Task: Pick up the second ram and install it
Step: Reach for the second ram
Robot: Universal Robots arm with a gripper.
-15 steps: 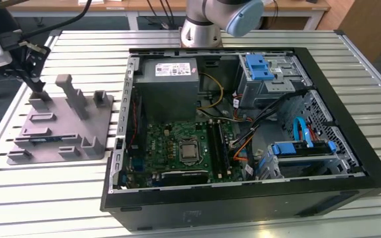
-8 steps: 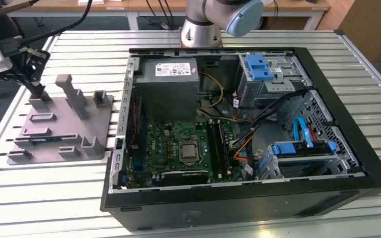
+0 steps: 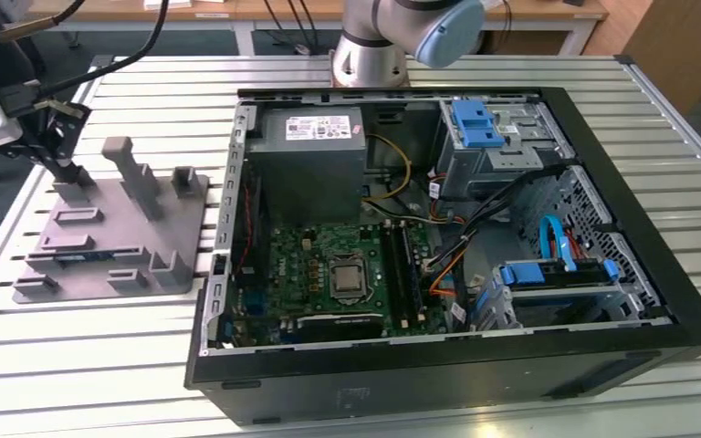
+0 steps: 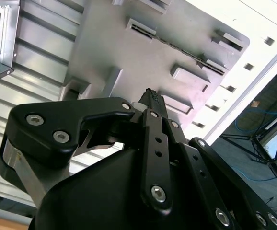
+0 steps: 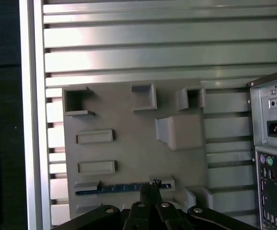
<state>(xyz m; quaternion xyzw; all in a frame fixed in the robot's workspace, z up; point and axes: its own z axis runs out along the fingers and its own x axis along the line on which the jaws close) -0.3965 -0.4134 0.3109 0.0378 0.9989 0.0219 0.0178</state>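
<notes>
a: ext view first. where was the gripper (image 3: pixel 70 175)?

b: over the far part of the grey fixture plate (image 3: pixel 131 242), at the exterior view's left, beside the open pc case (image 3: pixel 448 365). the second ram (image 3: pixel 87 258) sat on edge in a slot nearer the plate's front, apart from the tips. nothing was held.

a: counts there?

b: 1 plate, 1 case, 1 ram stick on the plate, 1 motherboard (image 3: pixel 326 265), 1 power supply (image 3: pixel 308 137), 2 blue drive caddies (image 3: pixel 473 123), all on 1 slatted table (image 3: pixel 83 365). couldn't tell if a stick was already in the board's slots.

a: second wrist view?

b: the gripper's tips (image 4: pixel 150 95) looked pinched together w/ nothing between them, and the plate (image 4: pixel 109 43) was beyond. a thin dark line across the plate was prob the stick's edge, not sure.

a: first wrist view?

b: looking down, the ram (image 5: pixel 114 189) was a thin blue strip held between end blocks. the tips (image 5: pixel 151 186) lined up over one end of it, again closed and empty. on the plate (image 5: pixel 133 153) i counted 3 open pockets in a row, 2 flat bars and 1 stick. the case's back (image 5: pixel 272 115) was at the edge.

a: so how to do the grab well?

b: imo the fingers needed to spread before descending. center them along the stick, not at its end. pinch the 2 flat faces lightly, keep the wrist square to the slot and lift straight up, so it wouldn't bind on the end blocks.
</notes>
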